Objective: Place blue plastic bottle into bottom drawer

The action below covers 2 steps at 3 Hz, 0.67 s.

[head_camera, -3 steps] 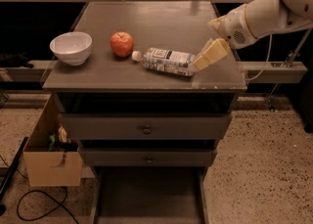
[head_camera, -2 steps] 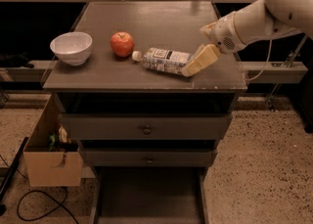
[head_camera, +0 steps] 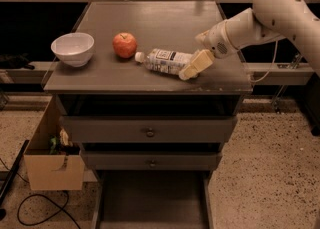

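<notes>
Gripper (head_camera: 192, 68) sat low over the cabinet top (head_camera: 150, 18), at roughly 4 o'clock from the top's centre, its cream tip angled down toward 7 o'clock. The tip was at the base end of the blue plastic bottle (head_camera: 162, 60), apparently touching it, though the contact line was hard to make out. Whether the gripper was open, closed or clamped on anything could not be told from this angle. The arm (head_camera: 260, 18) reached in from 2 o'clock. The bottle lay on its side on the top, white cap pointing to about 10 o'clock. An apple (head_camera: 124, 45) stood just beside the cap at 10 o'clock from it, a narrow gap between them. A white bowl (head_camera: 73, 49) stood upright farther out at 9 o'clock, near the left edge. Below the top, two grey drawers with round knobs, upper (head_camera: 147, 130) and middle (head_camera: 150, 160), were shut or nearly so. The bottom drawer (head_camera: 150, 203) was pulled out at 6 o'clock, flat floor visible. A cardboard box (head_camera: 50, 170) stood on the floor against the cabinet's left side, with a dark cable (head_camera: 35, 208) looped in front of it.
</notes>
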Available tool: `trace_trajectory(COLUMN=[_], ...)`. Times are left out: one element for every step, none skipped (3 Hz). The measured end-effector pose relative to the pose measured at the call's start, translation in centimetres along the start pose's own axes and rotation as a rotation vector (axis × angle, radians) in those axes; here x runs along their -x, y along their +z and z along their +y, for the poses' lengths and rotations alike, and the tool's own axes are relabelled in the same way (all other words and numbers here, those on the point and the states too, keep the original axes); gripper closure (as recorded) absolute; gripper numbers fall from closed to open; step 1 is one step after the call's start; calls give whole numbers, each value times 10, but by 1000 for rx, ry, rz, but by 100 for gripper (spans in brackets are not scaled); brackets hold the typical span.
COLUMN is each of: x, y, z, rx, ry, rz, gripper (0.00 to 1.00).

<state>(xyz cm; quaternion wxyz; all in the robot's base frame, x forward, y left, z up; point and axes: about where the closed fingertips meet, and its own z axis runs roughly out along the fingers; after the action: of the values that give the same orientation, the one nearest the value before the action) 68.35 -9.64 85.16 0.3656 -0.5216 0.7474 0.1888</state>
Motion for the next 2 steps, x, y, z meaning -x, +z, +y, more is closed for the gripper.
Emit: trace_trajectory(x=[-2,-2], y=[14,14], z=[-4,-5], rx=[28,28], ry=[17,17], rz=[-3,-3], gripper=[0,19])
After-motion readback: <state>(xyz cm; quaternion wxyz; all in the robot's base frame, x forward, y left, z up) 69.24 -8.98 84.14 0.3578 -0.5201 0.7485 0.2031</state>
